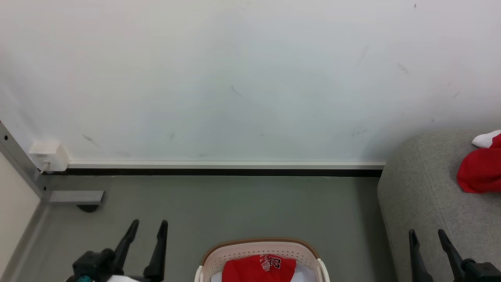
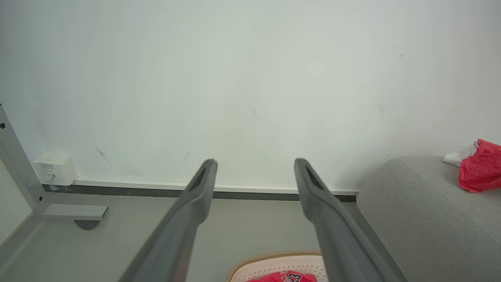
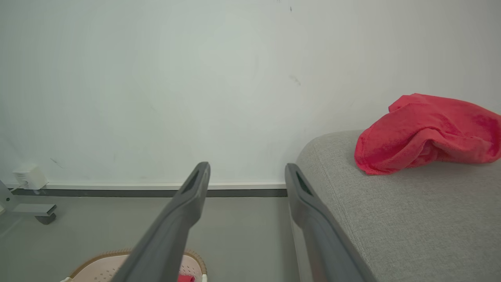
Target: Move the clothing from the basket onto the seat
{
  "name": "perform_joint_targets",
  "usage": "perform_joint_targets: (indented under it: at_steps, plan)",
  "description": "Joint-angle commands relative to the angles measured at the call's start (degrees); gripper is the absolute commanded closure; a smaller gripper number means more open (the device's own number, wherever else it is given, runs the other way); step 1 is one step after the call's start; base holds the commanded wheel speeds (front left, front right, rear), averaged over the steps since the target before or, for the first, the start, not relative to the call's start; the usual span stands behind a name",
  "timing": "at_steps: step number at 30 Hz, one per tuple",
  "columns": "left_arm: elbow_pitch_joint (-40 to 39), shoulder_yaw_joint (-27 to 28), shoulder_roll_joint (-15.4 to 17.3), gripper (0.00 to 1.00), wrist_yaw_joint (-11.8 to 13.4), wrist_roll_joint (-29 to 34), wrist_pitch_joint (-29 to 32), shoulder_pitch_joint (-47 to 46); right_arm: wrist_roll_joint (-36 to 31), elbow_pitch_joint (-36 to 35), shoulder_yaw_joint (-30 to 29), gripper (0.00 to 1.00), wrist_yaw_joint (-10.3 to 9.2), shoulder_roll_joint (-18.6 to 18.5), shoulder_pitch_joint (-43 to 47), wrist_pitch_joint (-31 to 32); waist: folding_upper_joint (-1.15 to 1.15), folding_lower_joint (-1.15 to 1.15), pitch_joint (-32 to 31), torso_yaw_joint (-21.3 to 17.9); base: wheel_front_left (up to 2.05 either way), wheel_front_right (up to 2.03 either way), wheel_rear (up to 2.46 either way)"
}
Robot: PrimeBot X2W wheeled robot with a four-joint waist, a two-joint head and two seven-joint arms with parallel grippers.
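Red clothing (image 1: 258,268) in basket (image 1: 254,250), red heap (image 1: 479,172) and white cloth (image 1: 485,139) on seat (image 1: 422,196) right of basket, wall box (image 1: 49,156) and frame foot (image 1: 76,197) left of it, left jaws and right jaws flanking basket, spread wide, empty

**Head view.** The lower edge cuts the basket (image 1: 258,249); we see only its far rim and wall. Of the red garment (image 1: 250,270) inside we see the upper part, its white lettering (image 1: 271,262) not readable whole. The right edge cuts the seat (image 1: 422,196), the red clothing (image 1: 479,172) on it and the white piece (image 1: 485,139).

**Left wrist view.** The print on the wall box (image 2: 54,169) is too small to read.

**Right wrist view.** One finger (image 3: 168,231) of the right gripper (image 3: 246,166) covers part of the basket.
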Motion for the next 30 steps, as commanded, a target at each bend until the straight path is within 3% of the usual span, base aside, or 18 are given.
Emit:
perform_joint_targets:
  at_steps: [1,13,24,30]
  plan:
    - [0.0,1.0,-0.5,0.00,-0.6,1.0,0.0,1.2,0.7,0.3,0.1,0.00,-0.12,0.0,0.9,-0.4,0.00,0.01,-0.2,-0.2,0.00,0.00,0.00]
    - [1.5,6.3,-5.0,0.00,-4.9,6.2,0.0,3.3,2.4,0.8,3.0,0.00,-0.12,0.0,1.5,-0.4,0.00,0.01,-0.9,-0.6,0.00,0.00,0.00]
    - [1.8,8.6,-6.7,0.00,-5.8,7.7,0.0,3.4,3.0,0.0,3.9,0.00,-0.12,0.0,0.4,-0.4,0.00,0.01,-0.4,-2.7,0.00,0.00,0.00]
    - [2.9,6.1,-6.2,0.00,-6.0,7.3,0.0,1.1,3.1,-1.3,4.7,0.00,-0.12,0.0,-1.0,-0.4,0.00,0.01,1.1,-5.1,0.00,0.00,0.00]
